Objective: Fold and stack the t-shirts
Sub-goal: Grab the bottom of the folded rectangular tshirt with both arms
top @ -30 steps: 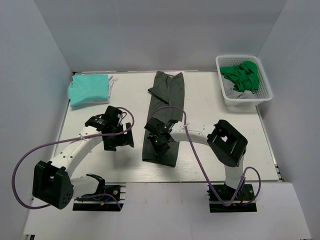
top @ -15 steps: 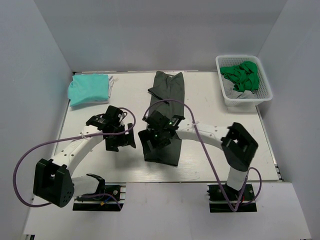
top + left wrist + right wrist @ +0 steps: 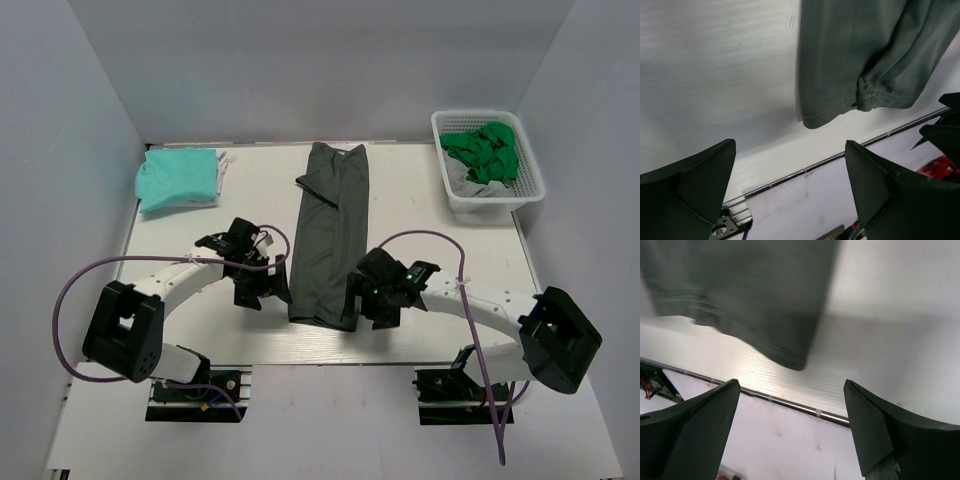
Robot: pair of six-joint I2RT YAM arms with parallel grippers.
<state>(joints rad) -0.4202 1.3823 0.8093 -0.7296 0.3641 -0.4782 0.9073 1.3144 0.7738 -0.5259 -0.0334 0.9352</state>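
The right fingers (image 3: 880, 435) have just let go of the dark shirt (image 3: 330, 235) and swung out beside its near right corner, while the left fingers (image 3: 690, 190) have crept up to the near left one. Both pairs stand apart, empty. The shirt lies as a long strip on the tabletop (image 3: 250, 200), so its lengthwise fold looks done; both arms crouch low at its hem

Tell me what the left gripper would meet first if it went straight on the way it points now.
Probably the bare table, right beside the near corner of the dark shirt. Depth is unclear, so the left gripper might catch that corner instead.
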